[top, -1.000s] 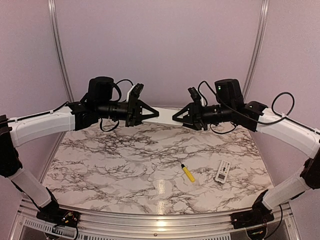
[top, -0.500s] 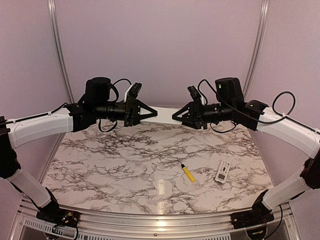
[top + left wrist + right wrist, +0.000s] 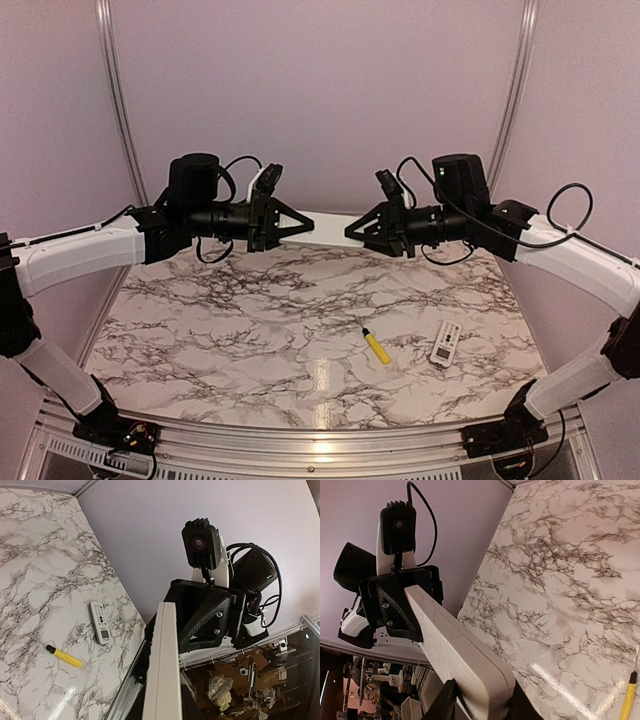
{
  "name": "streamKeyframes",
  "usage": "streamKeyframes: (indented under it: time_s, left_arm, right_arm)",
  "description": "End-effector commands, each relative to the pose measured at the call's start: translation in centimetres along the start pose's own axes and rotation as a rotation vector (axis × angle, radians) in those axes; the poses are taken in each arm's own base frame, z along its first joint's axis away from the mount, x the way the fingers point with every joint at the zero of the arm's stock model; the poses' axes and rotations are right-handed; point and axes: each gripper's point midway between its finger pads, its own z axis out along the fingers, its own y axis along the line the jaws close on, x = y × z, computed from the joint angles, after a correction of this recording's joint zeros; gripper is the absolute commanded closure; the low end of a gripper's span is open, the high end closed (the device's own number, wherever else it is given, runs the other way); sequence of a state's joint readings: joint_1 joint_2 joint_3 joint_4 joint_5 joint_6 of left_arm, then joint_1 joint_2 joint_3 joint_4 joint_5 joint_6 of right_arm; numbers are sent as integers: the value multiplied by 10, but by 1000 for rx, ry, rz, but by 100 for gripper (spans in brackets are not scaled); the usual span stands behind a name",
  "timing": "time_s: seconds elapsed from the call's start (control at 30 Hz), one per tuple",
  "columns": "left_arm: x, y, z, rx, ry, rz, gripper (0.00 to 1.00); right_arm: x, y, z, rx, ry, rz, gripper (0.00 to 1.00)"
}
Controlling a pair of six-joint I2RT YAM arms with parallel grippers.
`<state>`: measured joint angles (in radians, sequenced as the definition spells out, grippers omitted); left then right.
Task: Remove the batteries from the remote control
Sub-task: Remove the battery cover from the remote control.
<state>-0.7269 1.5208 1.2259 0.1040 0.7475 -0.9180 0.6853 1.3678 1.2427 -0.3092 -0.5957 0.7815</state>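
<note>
white slab (image 3: 328,225) gripped by left fingers (image 3: 283,224), right fingers (image 3: 367,226); handset (image 3: 445,343) only top, left-wrist views.

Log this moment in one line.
left gripper: shut on long white slab, mid-air | right gripper: shut on its other end | small remote: lying free | yellow screwdriver: beside it | batteries: none in view

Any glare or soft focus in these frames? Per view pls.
Top external: sharp; bright glare streak on the grey-veined white marble tabletop near its front edge. Left wrist: the long white slab looks soft near the lens; faint glare bottom-left. Right wrist: glare streak beside the yellow-handled screwdriver.
</note>
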Motion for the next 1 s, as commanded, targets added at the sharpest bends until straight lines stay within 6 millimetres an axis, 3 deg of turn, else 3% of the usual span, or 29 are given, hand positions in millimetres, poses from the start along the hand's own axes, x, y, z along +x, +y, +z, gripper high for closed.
streamKeyframes:
  time_s: [0.0,0.1,0.23,0.27,0.4,0.47,0.63,0.97]
  left_arm:
    - [-4,-34,-7,90,-28,37,100]
    - [-5,-40,-8,120,-36,33,100]
    - [-6,-45,-8,154,-35,26,100]
    - [-6,-46,-8,156,-35,27,100]
    - [-5,-36,-5,109,-26,28,100]
    - [-4,-28,-4,78,-21,31,100]
    - [-1,-21,-2,59,-20,25,100]
    - [-4,-22,-3,55,-35,29,100]
  right_arm:
    - [5,-2,3,25,0,-40,95]
    - [4,5,0,-5,-9,-52,100]
    - [4,15,-2,-50,-9,-55,100]
    - [3,17,-3,-54,-8,-58,92]
    - [-2,17,-4,-26,-16,-53,42]
    - [-8,20,-6,-17,-33,-57,32]
    - [-16,21,-6,14,-47,-45,32]
    - [-12,14,-2,38,-20,-44,50]
